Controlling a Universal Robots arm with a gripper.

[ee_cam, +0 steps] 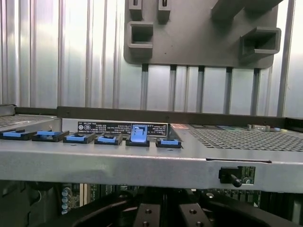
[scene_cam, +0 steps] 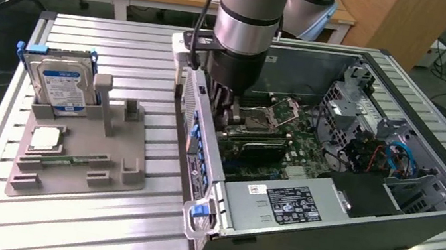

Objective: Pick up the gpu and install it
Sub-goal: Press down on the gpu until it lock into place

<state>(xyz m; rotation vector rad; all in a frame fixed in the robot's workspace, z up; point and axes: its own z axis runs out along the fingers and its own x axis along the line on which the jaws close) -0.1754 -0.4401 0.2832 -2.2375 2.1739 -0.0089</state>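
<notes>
The gpu (scene_cam: pixel 257 145) sits low inside the open case at centre frame, black, standing on edge in a slot of the motherboard.

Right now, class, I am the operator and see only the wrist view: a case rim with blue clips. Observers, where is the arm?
Observer: The gripper is down inside the open computer case, over the motherboard.
Operator: What stands on the grey holder?
Observer: A hard drive stands upright in a slot of it.
Operator: And the gpu?
Observer: A long black part, likely the gpu, stands on edge across the board below the gripper; it is not gripped.
</notes>
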